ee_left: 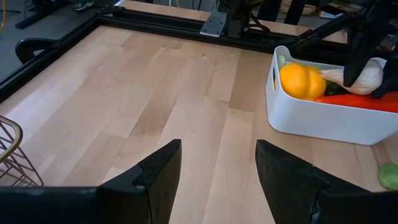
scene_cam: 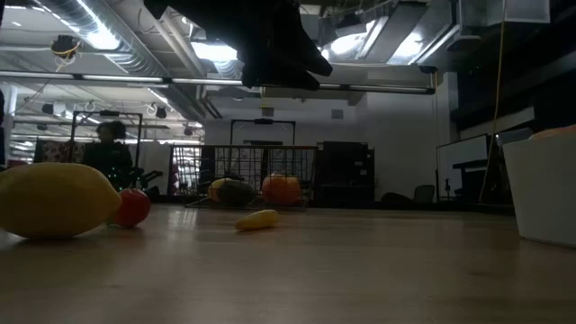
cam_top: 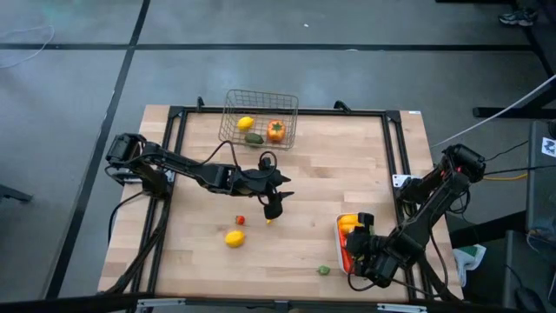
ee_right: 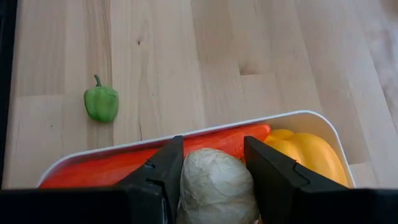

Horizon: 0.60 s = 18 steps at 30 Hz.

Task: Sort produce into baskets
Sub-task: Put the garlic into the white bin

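Right wrist view shows the right claw (ee_right: 208, 180) pinching the white garlic (ee_right: 214, 186) directly over the white tray (ee_right: 311, 117), while the spread left claw (cam_top: 273, 207) hovers mid-tabletop, small yellow piece (cam_top: 268, 221) at its six o'clock.

The left arm reaches from its base at the table's nine o'clock edge toward the centre, its links stretched low and nearly straight. The left gripper (cam_top: 274, 207) hangs just past the middle, pointing toward three o'clock — its two dark fingers (ee_left: 155, 180) stand parted, with nothing between them. The right arm rises from its base at the three o'clock edge, then folds back down toward five o'clock. The right gripper (cam_top: 354, 250) sits low there, near the table's front right corner — its fingers (ee_right: 163, 171) are closed around a pale round garlic (ee_right: 216, 183).
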### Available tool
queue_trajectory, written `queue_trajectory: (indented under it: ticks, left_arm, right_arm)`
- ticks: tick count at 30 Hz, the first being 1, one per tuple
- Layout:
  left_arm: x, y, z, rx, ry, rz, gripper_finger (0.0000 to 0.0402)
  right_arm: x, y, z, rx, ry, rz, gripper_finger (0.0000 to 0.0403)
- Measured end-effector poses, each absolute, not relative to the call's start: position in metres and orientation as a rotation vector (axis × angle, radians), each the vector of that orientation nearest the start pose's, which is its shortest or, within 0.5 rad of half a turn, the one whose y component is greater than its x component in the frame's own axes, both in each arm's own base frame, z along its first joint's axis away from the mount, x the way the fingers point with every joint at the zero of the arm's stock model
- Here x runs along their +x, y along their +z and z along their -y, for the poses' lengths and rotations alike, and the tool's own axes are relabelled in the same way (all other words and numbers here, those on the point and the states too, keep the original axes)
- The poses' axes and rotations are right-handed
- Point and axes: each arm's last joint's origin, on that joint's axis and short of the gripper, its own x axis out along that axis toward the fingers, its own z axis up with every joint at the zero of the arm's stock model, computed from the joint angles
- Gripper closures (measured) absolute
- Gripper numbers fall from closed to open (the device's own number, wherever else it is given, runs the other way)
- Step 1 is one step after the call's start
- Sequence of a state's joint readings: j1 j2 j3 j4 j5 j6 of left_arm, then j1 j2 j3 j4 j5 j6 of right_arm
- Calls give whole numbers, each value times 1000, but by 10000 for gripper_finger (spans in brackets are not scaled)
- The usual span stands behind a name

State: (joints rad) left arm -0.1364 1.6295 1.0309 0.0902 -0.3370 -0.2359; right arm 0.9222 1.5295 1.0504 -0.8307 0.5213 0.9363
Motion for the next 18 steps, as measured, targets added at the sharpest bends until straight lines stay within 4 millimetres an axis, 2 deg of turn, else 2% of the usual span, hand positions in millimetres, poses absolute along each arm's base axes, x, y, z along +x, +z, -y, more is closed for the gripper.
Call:
queue_trajectory:
  ticks: [5,18]
  left_arm:
    - [353,232,39,-111,253,-468,199]
    - [353,232,39,-111,253,-468,199]
  right_arm:
    - [179,218,-213,-18,-136,-1002,246]
    - [179,217,-213,-18,-135,-1006,169]
